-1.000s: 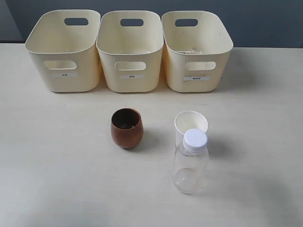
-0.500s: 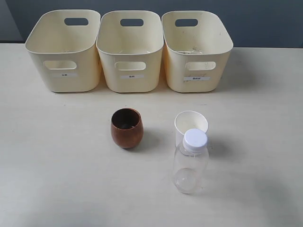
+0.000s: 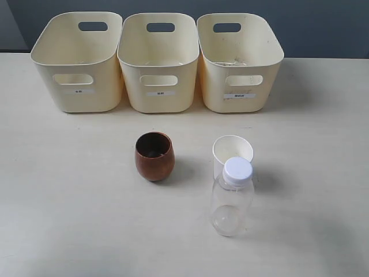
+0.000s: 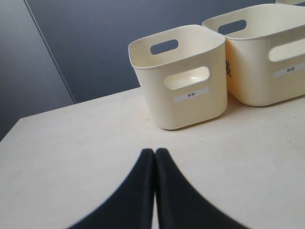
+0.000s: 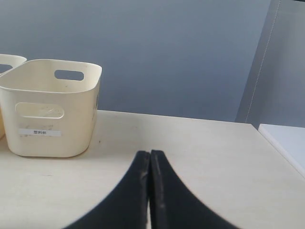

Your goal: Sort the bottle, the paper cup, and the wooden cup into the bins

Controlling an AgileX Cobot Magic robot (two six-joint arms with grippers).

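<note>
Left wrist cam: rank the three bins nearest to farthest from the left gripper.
1. left bin: directly ahead of the shut left gripper, nearest.
2. middle bin: next along the row, beside the left bin and further from the gripper.
3. right bin: end of the row. The left wrist view shows only a sliver of its rim past the middle bin. Farthest.

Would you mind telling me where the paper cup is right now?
In the exterior view, the paper cup stands right of centre, just behind the bottle, with the wooden cup to its left.

Plastic bottle (image 3: 232, 203), seemingly glossy wooden cup (image 3: 154, 158)
</note>
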